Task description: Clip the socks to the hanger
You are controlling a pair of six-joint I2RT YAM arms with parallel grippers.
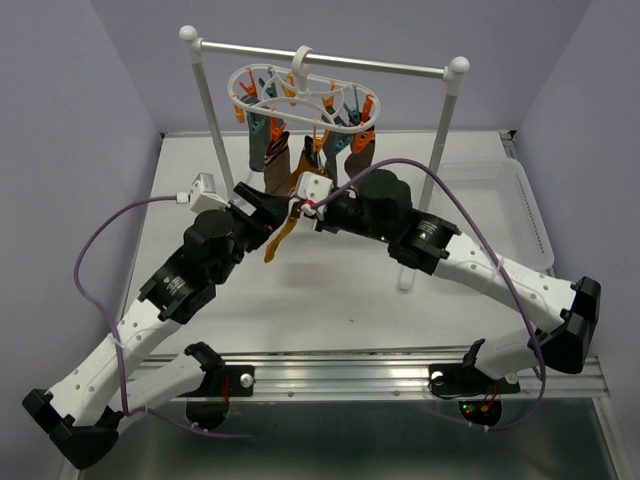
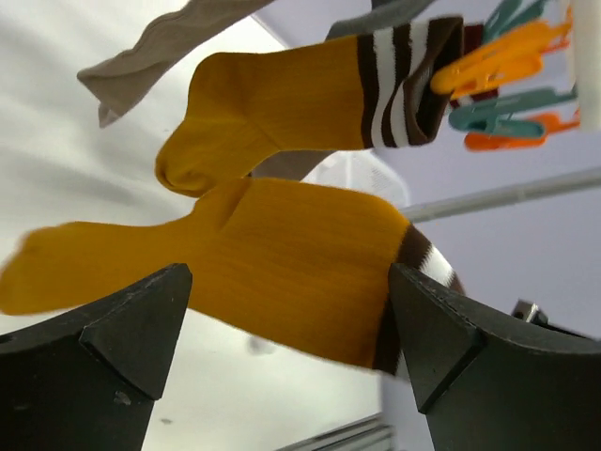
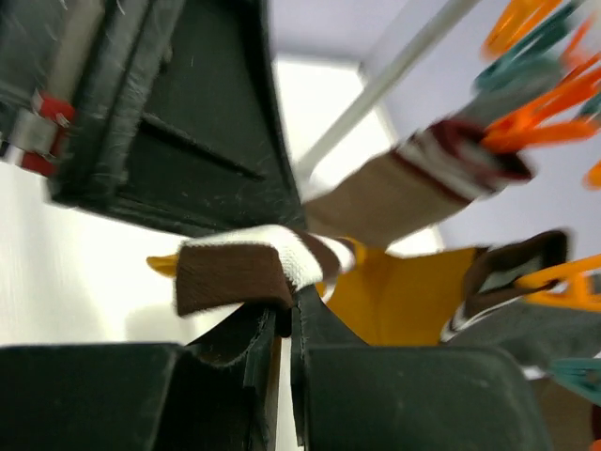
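Well to the right of the top view, a clear plastic bin (image 1: 520, 215) with a ribbed rim sits on the white table (image 1: 300, 310); what lies in it cannot be made out through its pale walls. At upper centre, the white oval hanger (image 1: 300, 95) hangs by its hook from the metal bar of a two-post rack (image 1: 400, 67). Several socks (image 1: 272, 150) dangle from its orange and teal clips (image 2: 498, 56), bunched too tightly to count. Just below them the two arms meet and hide each other's fingertips from above. In the right wrist view, the right gripper (image 3: 285, 324) is clenched on the brown-and-white striped cuff (image 3: 235, 272) of a mustard sock (image 2: 235, 254); the picture is blurred and the left arm's dark body fills its upper left. In the left wrist view, the left gripper (image 2: 286, 282) stands released, its black wedge-shaped fingers wide apart, and the soft ribbed sock stretches across the gap, its toe cut short at the frame's left edge.
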